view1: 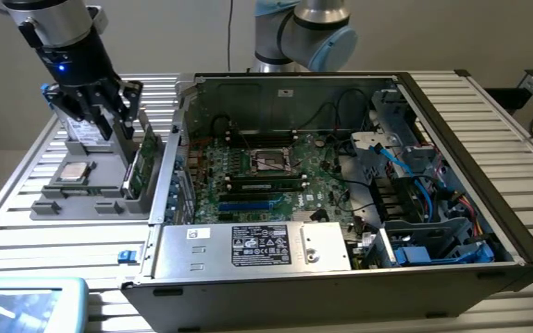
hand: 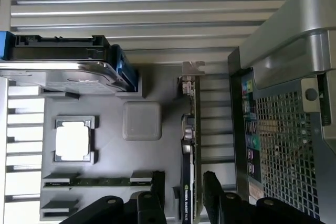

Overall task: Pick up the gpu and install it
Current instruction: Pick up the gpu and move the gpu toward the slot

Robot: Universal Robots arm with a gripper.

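**Hovering gripper squares up over upright gpu**

Part open and holding nothing, the jaws hang above the grey parts tray, which sits at the exterior view's left of the open computer case. The gpu stands on its long edge in a tray slot just below. Seen from the wrist, its thin top edge runs between the two fingers and touches neither. Its long axis lies parallel to the case's nearest wall. The metal bracket sits at the end toward the drive box, away from the fingers. The card's flat faces appear turned toward the finger pads.
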